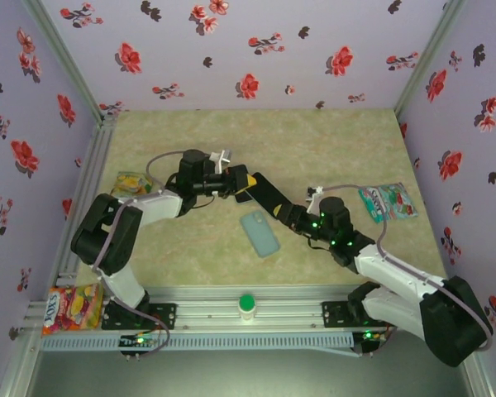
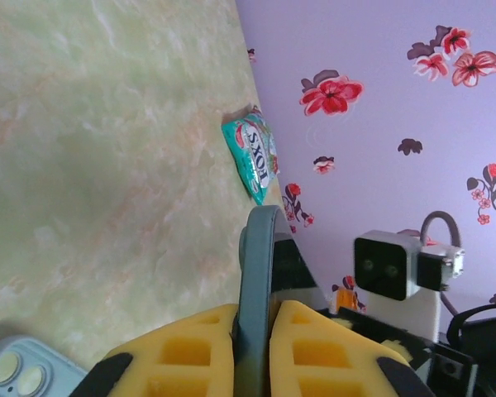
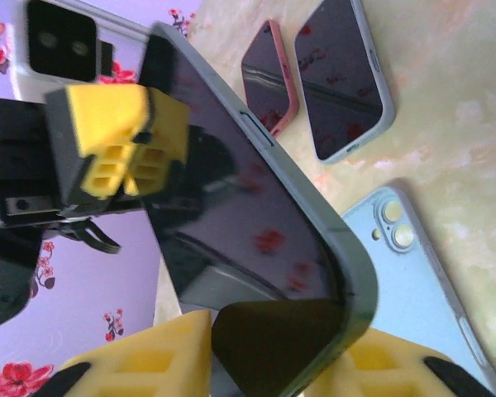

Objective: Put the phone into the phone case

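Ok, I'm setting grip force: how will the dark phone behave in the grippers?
Probably stiff: the dark phone runs straight from the left gripper to the right gripper, no sag. Likely slippery: its face is glossy. Pinched by its thin edge, it could pivot.

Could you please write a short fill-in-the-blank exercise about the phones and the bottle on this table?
1. The left pincer, shut on the dark phone, has fingers of ___ colour.
2. The light blue phone ___ has holes for the camera lenses.
3. The bottle between the arm bases has a ___ cap.
Missing words: yellow; case; green.
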You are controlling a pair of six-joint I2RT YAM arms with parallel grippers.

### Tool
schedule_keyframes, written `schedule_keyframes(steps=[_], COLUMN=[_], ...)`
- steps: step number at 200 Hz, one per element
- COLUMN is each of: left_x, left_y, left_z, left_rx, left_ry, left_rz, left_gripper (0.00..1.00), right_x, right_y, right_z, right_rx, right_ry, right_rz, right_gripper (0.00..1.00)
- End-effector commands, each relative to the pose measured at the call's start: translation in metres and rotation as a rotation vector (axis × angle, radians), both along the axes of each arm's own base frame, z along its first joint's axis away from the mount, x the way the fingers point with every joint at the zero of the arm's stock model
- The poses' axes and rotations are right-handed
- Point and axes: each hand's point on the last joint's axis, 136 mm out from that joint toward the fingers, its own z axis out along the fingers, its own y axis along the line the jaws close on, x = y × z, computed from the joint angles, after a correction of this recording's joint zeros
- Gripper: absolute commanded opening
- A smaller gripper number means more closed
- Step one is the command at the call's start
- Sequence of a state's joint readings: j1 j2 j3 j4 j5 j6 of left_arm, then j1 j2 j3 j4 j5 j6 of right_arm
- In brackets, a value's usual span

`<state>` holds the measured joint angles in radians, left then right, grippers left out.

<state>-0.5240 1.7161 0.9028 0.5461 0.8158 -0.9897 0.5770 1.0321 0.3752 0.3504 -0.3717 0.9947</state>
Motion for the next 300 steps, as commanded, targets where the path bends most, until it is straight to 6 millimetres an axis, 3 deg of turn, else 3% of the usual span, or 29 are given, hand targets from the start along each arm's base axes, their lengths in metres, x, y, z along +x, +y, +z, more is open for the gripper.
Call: schedule_keyframes(steps=[1,105,127,158,180,240,300], left_x=[-0.015,-0.021,-0.022,-0.022,-0.023,-0.026,-0.031], left_y=[-0.008,-0.013,-0.014,-0.013,-0.013,-0.013,-0.018], left_z=[-0.008,-0.023,-0.027,-0.034,-0.04,-0.051,-0.059], left_rx=[0.042,0.057,0.062,0.077,0.095,0.128,0.162], left_ry=[0.028,0.075,0.081,0.092,0.097,0.108,0.111], left_rz=[-0.034,-0.046,-0.05,-0.05,-0.05,-0.055,-0.076], left_gripper=[0.0,0.0,0.0,0.0,0.0,0.0,0.0], right_x=[0.008,0.016,0.016,0.014,0.012,0.006,0.005], right_y=[0.024,0.031,0.03,0.029,0.027,0.022,0.02], right_z=[0.079,0.105,0.112,0.122,0.129,0.145,0.149], right_rx=[0.143,0.211,0.239,0.275,0.289,0.326,0.338], right_ry=[-0.272,-0.337,-0.353,-0.37,-0.382,-0.429,-0.448], right_rz=[0.084,0.082,0.077,0.076,0.073,0.066,0.061], right_gripper=[0.36,0.52,0.5,0.36,0.32,0.27,0.4])
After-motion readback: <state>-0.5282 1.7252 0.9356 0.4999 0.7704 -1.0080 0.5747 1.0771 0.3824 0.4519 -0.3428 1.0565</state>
